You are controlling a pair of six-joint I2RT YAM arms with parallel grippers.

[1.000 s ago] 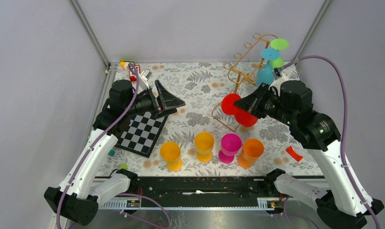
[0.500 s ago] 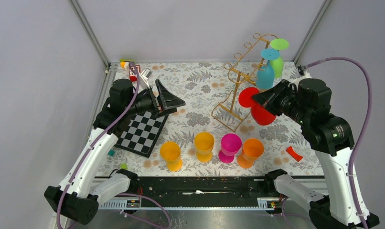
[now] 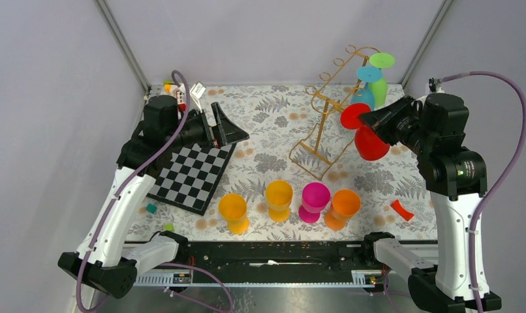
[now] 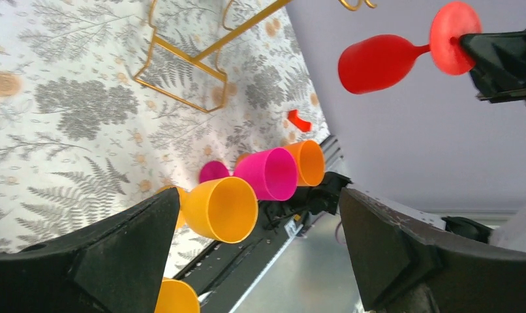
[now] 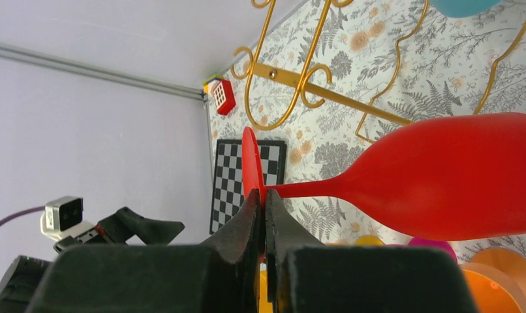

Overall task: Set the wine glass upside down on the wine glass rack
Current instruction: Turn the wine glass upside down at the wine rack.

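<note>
My right gripper (image 3: 371, 119) is shut on the foot disc of a red wine glass (image 3: 370, 144), held in the air with the bowl hanging lower, just right of the gold wire rack (image 3: 325, 111). In the right wrist view the glass (image 5: 456, 176) lies sideways from my shut gripper (image 5: 262, 199), with the rack's curled hooks (image 5: 293, 78) above it. A blue glass (image 3: 367, 83) and a green glass (image 3: 380, 75) hang upside down at the rack's far end. My left gripper (image 3: 231, 134) is open and empty over the checkerboard's far edge; its view shows the red glass (image 4: 384, 62) far off.
Four glasses stand in a row near the front edge: two yellow (image 3: 233, 212) (image 3: 278, 199), one magenta (image 3: 314, 201), one orange (image 3: 342, 208). A checkerboard (image 3: 194, 177) lies at left. A small red piece (image 3: 401, 209) lies at right. Small toys (image 3: 179, 91) sit at the back left corner.
My right arm has lifted the red glass up and to the right, from beside the rack's base to beside its upper part. My left arm has shifted slightly back.
</note>
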